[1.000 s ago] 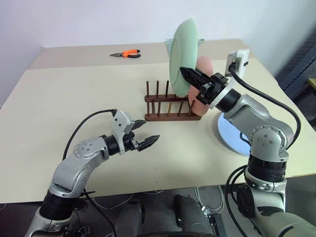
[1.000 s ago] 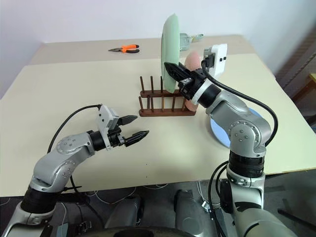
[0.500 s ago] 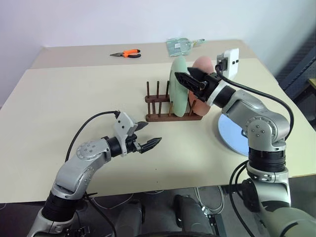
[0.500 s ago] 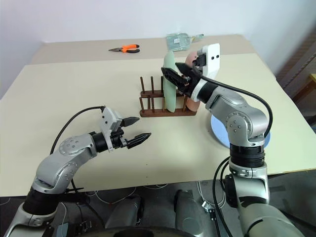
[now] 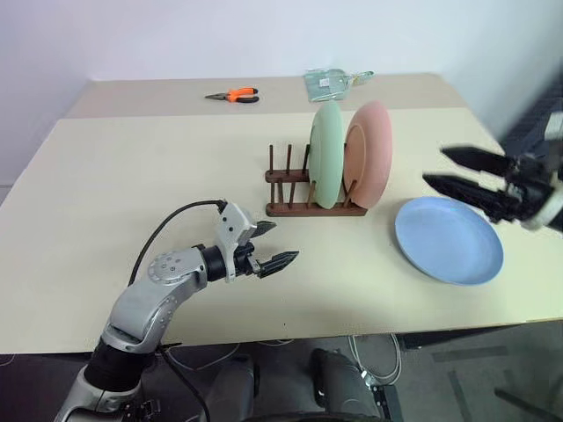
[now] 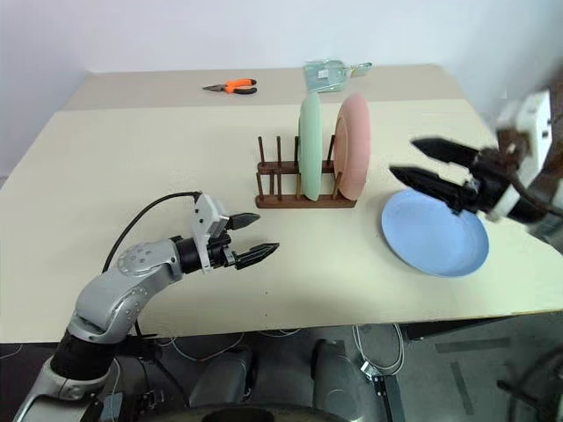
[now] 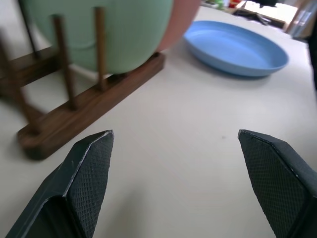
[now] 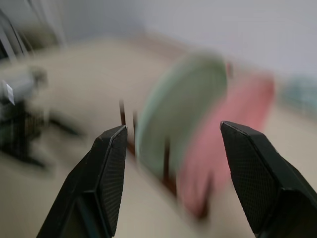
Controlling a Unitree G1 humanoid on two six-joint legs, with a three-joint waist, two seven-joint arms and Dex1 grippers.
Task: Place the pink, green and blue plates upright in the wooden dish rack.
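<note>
The green plate (image 5: 326, 155) and the pink plate (image 5: 370, 156) are standing upright side by side in the rack (image 5: 313, 190), the pink one at the rack's right end and the green one just left of it. The blue plate (image 5: 449, 239) is lying flat on the table (image 5: 132, 185), near the rack on its right and apart from it.

The right gripper (image 5: 457, 171) is hanging in the air above the blue plate's far right edge, its fingers partly open and holding nothing, pointing left toward the racked plates and well clear of them. The left gripper (image 5: 273, 245) is hovering low over the table in front of the rack's left end, fingers parted wide and empty, aiming toward the rack and the blue plate.

The table is a pale beige top. At its far edge orange-handled pliers (image 5: 234, 95) are lying, and to their right a clear plastic dustpan (image 5: 332, 82). A plain white wall (image 5: 264, 35) is rising behind the table.
</note>
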